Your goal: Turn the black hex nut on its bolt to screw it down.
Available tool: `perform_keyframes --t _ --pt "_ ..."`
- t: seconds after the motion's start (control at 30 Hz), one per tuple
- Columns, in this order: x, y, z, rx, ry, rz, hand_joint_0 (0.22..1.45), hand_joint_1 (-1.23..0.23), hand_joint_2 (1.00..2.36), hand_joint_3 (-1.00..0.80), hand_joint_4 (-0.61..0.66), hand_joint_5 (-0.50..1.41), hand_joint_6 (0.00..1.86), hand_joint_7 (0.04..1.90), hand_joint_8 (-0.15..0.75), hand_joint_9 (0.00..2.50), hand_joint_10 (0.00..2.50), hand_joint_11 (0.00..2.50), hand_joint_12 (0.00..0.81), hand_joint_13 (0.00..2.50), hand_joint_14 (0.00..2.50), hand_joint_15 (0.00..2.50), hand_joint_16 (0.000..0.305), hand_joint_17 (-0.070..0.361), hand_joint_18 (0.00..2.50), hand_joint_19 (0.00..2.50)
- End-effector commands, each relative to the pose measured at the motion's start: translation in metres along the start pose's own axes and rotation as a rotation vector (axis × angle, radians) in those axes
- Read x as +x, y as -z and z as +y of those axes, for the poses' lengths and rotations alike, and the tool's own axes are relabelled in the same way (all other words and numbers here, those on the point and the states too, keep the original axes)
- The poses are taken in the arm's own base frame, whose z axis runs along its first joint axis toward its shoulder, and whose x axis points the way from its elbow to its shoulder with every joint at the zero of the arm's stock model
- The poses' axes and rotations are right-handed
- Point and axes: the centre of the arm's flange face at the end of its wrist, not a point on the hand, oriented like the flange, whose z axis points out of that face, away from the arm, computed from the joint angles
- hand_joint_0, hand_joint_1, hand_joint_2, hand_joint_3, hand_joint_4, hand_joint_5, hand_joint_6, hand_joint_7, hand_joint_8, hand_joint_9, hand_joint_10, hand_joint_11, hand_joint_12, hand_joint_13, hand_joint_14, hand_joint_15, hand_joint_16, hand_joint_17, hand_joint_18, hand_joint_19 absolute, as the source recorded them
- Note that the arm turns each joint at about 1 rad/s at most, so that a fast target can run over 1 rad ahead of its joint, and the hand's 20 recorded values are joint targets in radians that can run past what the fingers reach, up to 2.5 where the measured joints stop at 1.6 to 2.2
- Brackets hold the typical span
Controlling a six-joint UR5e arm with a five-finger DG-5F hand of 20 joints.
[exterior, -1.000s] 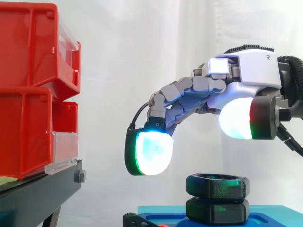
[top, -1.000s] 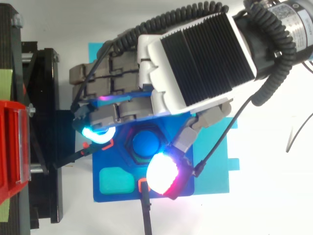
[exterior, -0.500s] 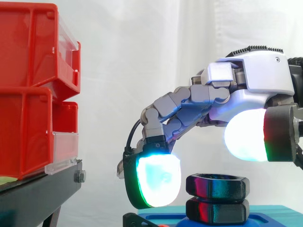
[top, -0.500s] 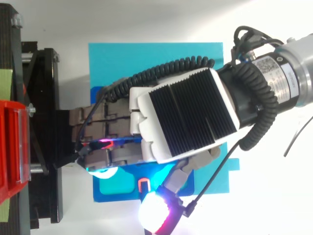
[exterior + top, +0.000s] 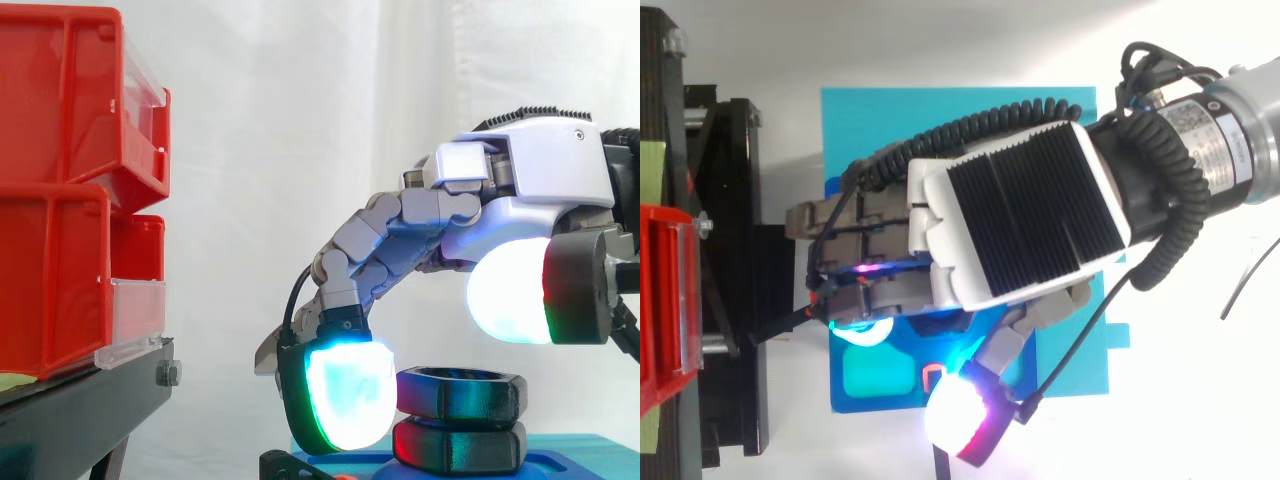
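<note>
My hand (image 5: 530,180) is arched over the work, spread wide and gripping nothing. One glowing fingertip pad (image 5: 345,400) hangs low at the left flank of the black hex nut (image 5: 462,392), close enough that I cannot tell whether it touches, and the thumb pad (image 5: 505,300) floats above the nut's right side, apart from it. The nut sits on top of a second black hex piece (image 5: 460,445), and both stand on a blue base (image 5: 570,455) near the bottom of the side view. From above, the hand (image 5: 1020,220) covers the stack, so I cannot judge the bolt or how much thread is left. To do this step well I would bring the thumb down onto the flat opposite the finger and keep the wrist centred over the stack. I would pinch only the upper piece, because that finger pad reaches low enough to drag on the lower one. Then I would turn with light downward pressure, so the pads do not slip off the corners. By my count there is one hand, two black hex pieces, one blue base on one cyan sheet (image 5: 940,120), and at least two red bins (image 5: 60,100) stacked on one black stand (image 5: 80,400), well apart to the left.
</note>
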Motion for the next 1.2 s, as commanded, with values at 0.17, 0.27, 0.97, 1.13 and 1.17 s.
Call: perform_keyframes --t 0.17,0.27,0.97,1.13,1.17 --pt "-0.002 0.009 -0.012 -0.002 -0.001 0.005 0.48 -0.31 1.00 -0.50 0.34 -0.16 0.82 0.85 0.370 0.77 0.01 0.55 0.362 0.56 0.00 0.16 0.052 0.117 0.69 0.43" --pt "-0.002 0.012 -0.015 -0.001 -0.002 0.008 0.48 -0.31 1.00 -0.50 0.35 -0.16 0.82 0.85 0.371 0.79 0.01 0.56 0.364 0.57 0.01 0.16 0.052 0.116 0.69 0.43" --pt "-0.006 0.034 -0.047 -0.006 -0.001 0.006 0.49 -0.31 1.00 -0.50 0.35 -0.16 0.82 0.85 0.372 0.81 0.01 0.58 0.362 0.58 0.01 0.17 0.052 0.116 0.69 0.43" --pt "-0.007 0.037 -0.049 -0.014 -0.001 0.007 0.49 -0.31 1.00 -0.50 0.34 -0.16 0.80 0.85 0.371 0.81 0.01 0.58 0.362 0.58 0.01 0.17 0.052 0.116 0.69 0.43" --pt "-0.008 0.037 -0.049 -0.014 -0.001 0.006 0.49 -0.31 1.00 -0.50 0.35 -0.16 0.77 0.86 0.371 0.81 0.01 0.58 0.362 0.58 0.01 0.17 0.052 0.116 0.69 0.44"
